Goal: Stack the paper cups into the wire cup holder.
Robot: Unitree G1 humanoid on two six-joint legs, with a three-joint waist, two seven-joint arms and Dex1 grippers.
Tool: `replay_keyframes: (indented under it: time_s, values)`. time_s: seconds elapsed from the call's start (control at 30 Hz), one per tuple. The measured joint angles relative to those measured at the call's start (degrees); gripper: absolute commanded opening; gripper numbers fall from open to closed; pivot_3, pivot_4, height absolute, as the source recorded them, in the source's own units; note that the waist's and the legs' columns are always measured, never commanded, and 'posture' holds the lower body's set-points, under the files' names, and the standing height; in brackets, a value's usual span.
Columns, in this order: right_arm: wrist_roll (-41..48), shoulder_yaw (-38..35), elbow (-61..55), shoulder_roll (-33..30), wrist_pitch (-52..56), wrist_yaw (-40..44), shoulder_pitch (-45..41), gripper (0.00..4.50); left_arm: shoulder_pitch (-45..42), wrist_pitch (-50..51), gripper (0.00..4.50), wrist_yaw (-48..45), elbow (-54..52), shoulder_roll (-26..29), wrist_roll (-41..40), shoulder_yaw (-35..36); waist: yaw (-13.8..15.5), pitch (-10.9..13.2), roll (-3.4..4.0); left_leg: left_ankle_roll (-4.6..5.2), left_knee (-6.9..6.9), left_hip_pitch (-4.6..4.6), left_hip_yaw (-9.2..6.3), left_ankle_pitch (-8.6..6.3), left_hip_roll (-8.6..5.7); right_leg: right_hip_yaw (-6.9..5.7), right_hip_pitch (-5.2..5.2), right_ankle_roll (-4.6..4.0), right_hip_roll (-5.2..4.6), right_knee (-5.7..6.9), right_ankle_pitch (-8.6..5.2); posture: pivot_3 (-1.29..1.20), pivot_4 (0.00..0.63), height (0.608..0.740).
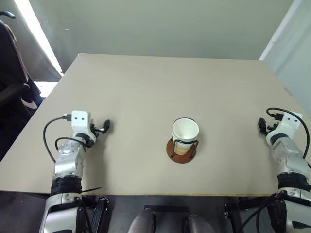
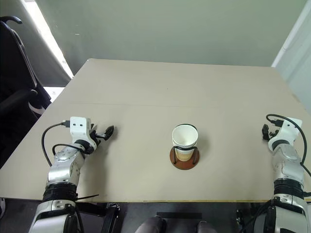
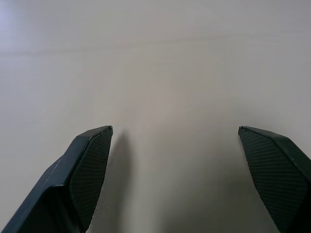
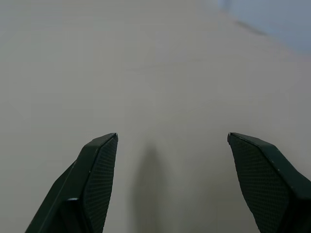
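Observation:
The paper cups (image 1: 185, 132) stand nested in one stack inside the wire cup holder (image 1: 181, 150), whose reddish-brown disc base rests near the front middle of the table. The stack leans slightly. My left gripper (image 1: 103, 127) hovers low over the table well to the left of the holder, open and empty; its fingers (image 3: 90, 170) stand wide apart over bare tabletop. My right gripper (image 1: 263, 125) sits far to the right of the holder near the table's right edge, open and empty, its fingers (image 4: 97, 170) also spread over bare table.
The beige table (image 1: 160, 87) stretches back to a grey wall. A dark office chair (image 1: 12, 82) stands off the table's left edge. A pale panel (image 1: 291, 43) rises at the right rear.

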Motion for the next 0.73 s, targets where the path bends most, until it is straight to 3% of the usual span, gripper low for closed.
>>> replay_keyframes:
  time_s: [0.1,0.73]
  values:
    - [0.5,-1.1,2.1,0.0,-1.2,-0.2,-0.5,4.47,0.2,-1.8,4.50,2.0,0.8,-0.7,-0.1,0.6,0.0,0.0,0.00,-0.07,-0.17,0.25,0.05,-0.01,0.01,0.05,0.12,-0.07,0.00,0.07,-0.04,0.00,0.150,0.740]
    - [-1.8,-0.8,11.4,2.9,-9.9,-1.4,-3.7,4.47,1.1,-11.8,4.50,6.8,5.0,-2.9,-1.0,3.0,-0.4,0.0,0.04,-0.27,-0.78,0.56,0.16,-0.13,0.04,0.19,0.08,-0.29,0.00,0.10,-0.16,0.00,0.150,0.740]
